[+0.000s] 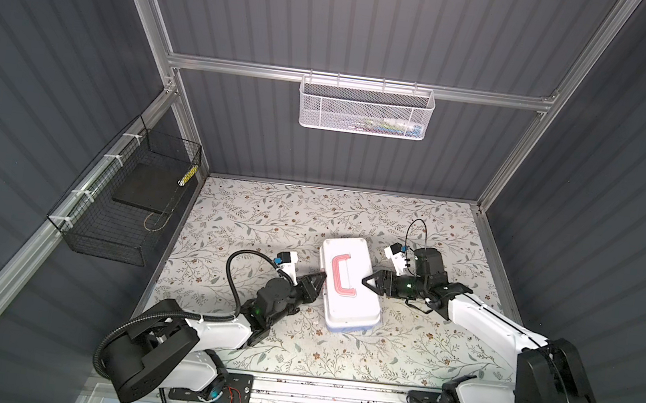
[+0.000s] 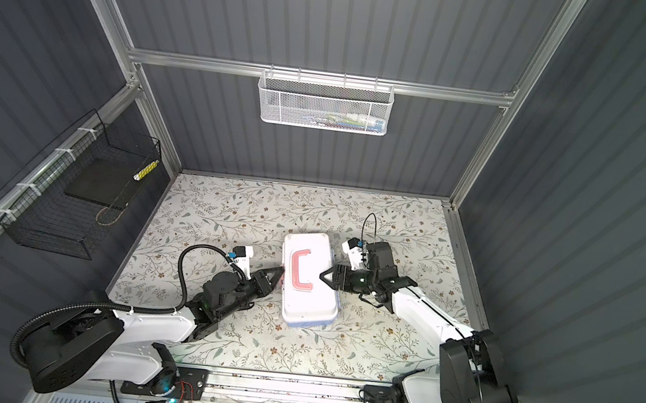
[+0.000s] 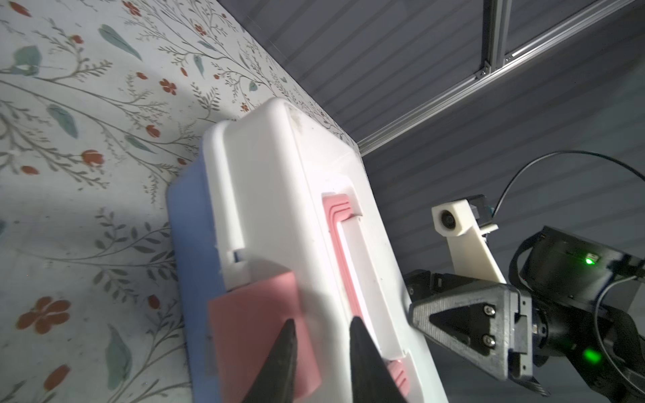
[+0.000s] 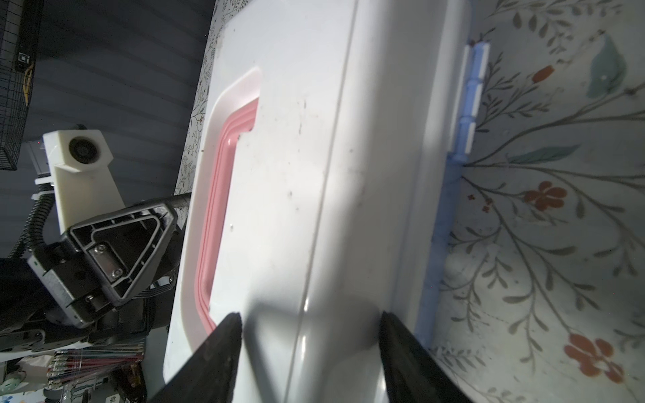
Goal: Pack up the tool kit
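The tool kit [image 1: 346, 301] [image 2: 307, 297] lies closed on the floral table, white lid up, with its pink handle [image 1: 341, 274] folded flat and the light-blue base under it. My left gripper [image 1: 321, 278] [image 3: 323, 321] is at the box's left side. Its jaws stand a little apart, one tip over the blurred pink latch [image 3: 251, 314] and the other on the lid by the handle. My right gripper [image 1: 365, 279] [image 4: 309, 314] meets the box's right, hinge side. Its wide jaws hug the lid's edge, one on top and one against the side. No loose tools show.
A white mesh basket [image 1: 364, 109] with small items hangs on the back rail. A black wire basket [image 1: 124, 203] hangs on the left wall. The floral table [image 1: 269, 212] is closed in by grey walls and aluminium posts. Both arm bases sit along its front edge.
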Controlling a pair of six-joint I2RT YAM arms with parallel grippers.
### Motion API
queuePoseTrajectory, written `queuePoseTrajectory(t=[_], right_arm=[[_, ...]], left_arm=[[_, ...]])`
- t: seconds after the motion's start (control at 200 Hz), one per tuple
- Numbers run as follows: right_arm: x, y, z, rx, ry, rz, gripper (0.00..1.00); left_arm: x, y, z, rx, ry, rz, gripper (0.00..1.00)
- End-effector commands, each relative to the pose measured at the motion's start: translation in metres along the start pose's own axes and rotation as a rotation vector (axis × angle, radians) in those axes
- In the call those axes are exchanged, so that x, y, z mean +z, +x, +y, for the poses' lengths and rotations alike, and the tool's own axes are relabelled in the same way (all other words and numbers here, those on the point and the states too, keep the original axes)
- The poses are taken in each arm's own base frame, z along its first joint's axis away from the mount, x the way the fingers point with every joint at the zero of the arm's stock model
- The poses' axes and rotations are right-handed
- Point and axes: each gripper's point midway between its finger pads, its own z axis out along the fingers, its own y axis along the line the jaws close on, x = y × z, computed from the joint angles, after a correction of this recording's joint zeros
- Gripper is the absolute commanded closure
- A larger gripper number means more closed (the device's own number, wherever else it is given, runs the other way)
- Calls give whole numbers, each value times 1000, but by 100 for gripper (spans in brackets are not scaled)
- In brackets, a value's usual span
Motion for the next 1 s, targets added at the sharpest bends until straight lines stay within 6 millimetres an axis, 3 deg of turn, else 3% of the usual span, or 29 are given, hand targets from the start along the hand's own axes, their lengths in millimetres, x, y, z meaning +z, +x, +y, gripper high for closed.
queuePoseTrajectory(t=[0.0, 0.165, 0.37, 0.405, 0.455, 0.57, 0.66, 0.731, 0.831, 0.996], right_arm=[[3, 6, 11, -7, -60, 27, 35], [1, 6, 11, -9, -54, 25, 35], [1, 7, 10, -8, -53, 25, 35], [1, 7, 11, -9, -54, 26, 35], [1, 8, 11, -9, -53, 25, 35], [-1, 6, 9, -27, -24, 31, 35], [-4, 2, 6, -48, 20, 40, 35], [-4, -4, 6, -58, 35, 36, 35], [-3, -17, 4, -63, 74, 30, 35], [4, -31, 3, -72, 87, 38, 35]], left_arm=[[10, 19, 0, 17, 27, 79, 75], [17, 27, 1, -19, 66, 99, 81], [8, 24, 7, 23, -2, 105, 82], [3, 23, 13, 46, -51, 111, 78], [-5, 21, 27, 100, -163, 133, 63], [-38, 12, 62, 248, -417, 170, 41], [-60, 10, 82, 315, -523, 177, 36], [-64, 14, 89, 329, -532, 190, 36], [-52, 28, 87, 340, -487, 255, 44], [-28, 53, 64, 419, -396, 357, 61]])
